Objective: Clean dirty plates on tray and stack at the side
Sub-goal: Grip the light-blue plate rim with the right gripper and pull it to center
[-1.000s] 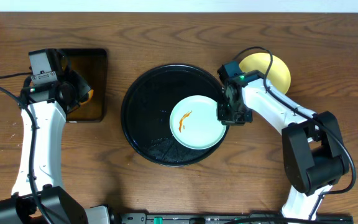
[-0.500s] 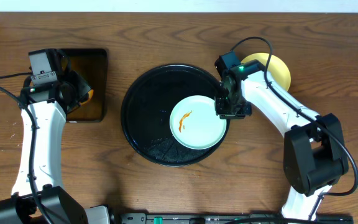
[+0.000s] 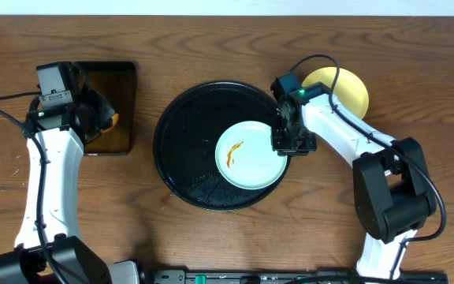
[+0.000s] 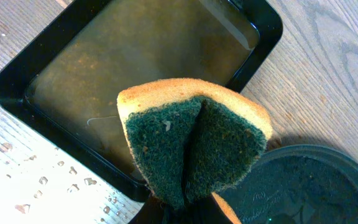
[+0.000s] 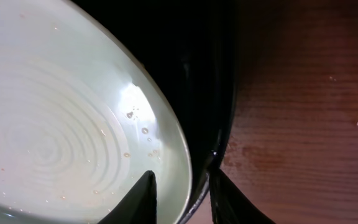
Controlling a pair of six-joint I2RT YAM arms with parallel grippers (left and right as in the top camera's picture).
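One pale mint-white plate (image 3: pixel 252 158) with an orange sauce streak lies on the right part of the large round black tray (image 3: pixel 181 134). A pale yellow plate (image 3: pixel 347 88) lies on the bare tabletop to the right, partly hidden by my right arm. A third plate does not show. My right gripper (image 3: pixel 290 143) is open and low at the mint plate's right edge. In the right wrist view the plate's rim (image 5: pixel 180 155) and the tray's rim (image 5: pixel 224 124) lie between its fingers (image 5: pixel 143 198). My left gripper (image 3: pixel 94 118) is shut on a folded green-and-yellow sponge (image 4: pixel 191 137).
A rectangular black tray of brown liquid (image 3: pixel 117 95) stands at the left, under the sponge; it also shows in the left wrist view (image 4: pixel 104 68). Water drops lie on the wood (image 4: pixel 48 183) beside it. The round tray's edge (image 4: pixel 303 186) is close to it.
My right gripper has shifted slightly left and back along the mint plate's right rim. The left arm and sponge have not moved.
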